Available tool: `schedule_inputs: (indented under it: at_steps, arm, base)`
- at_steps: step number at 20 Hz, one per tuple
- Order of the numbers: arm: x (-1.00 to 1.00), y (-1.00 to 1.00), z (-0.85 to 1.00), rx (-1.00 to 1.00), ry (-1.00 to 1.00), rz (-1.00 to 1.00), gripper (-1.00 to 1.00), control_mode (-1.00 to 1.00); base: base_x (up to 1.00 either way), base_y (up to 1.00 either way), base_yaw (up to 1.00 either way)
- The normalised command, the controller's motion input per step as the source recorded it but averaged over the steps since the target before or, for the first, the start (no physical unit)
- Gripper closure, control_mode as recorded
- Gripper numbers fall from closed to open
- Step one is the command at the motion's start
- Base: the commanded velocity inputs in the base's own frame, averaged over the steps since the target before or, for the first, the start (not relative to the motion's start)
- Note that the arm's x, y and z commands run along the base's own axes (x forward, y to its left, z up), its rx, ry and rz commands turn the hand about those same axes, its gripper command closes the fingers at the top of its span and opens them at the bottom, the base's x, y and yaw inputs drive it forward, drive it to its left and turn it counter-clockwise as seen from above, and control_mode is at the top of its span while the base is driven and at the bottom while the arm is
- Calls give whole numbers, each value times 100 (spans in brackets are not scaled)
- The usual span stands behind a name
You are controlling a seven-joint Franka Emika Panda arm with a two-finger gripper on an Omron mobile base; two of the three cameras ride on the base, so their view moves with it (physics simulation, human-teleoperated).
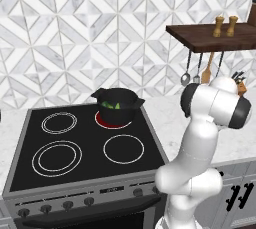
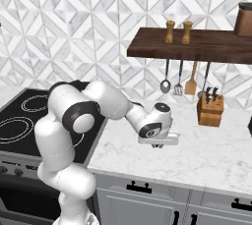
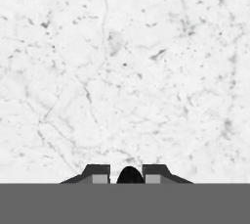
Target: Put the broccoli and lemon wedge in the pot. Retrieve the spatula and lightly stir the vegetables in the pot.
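The black pot stands on the stove's rear right burner, which glows red. Small green and yellowish-green vegetables lie inside it; I cannot tell the broccoli from the lemon wedge. The light-grey spatula hangs under the wooden shelf, between a round metal spoon and a wooden-handled utensil. In the left base view the spatula shows just above the arm. My gripper points down over the marble counter, right of the stove and lower than the spatula. Its fingertips sit close together, holding nothing.
A knife block stands on the counter under the shelf's right part. Salt and pepper mills sit on the shelf. The stove has three other unlit burners. My arm's elbow bulks between the stove and the counter.
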Motion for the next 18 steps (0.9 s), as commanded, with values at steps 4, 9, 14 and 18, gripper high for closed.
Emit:
schedule_inputs:
  at_steps: [4,9,14,18]
  arm:
    - [-14,5,24,0,-5,-5,100,-100]
    - [-87,0,95,-1,-9,1,100,-100]
    - [-77,18,100,-17,-8,17,100,-100]
    - [-65,50,100,-40,-7,39,100,-100]
  base:
    - [0,0,0]
    - [0,0,0]
    - [0,0,0]
    - [0,0,0]
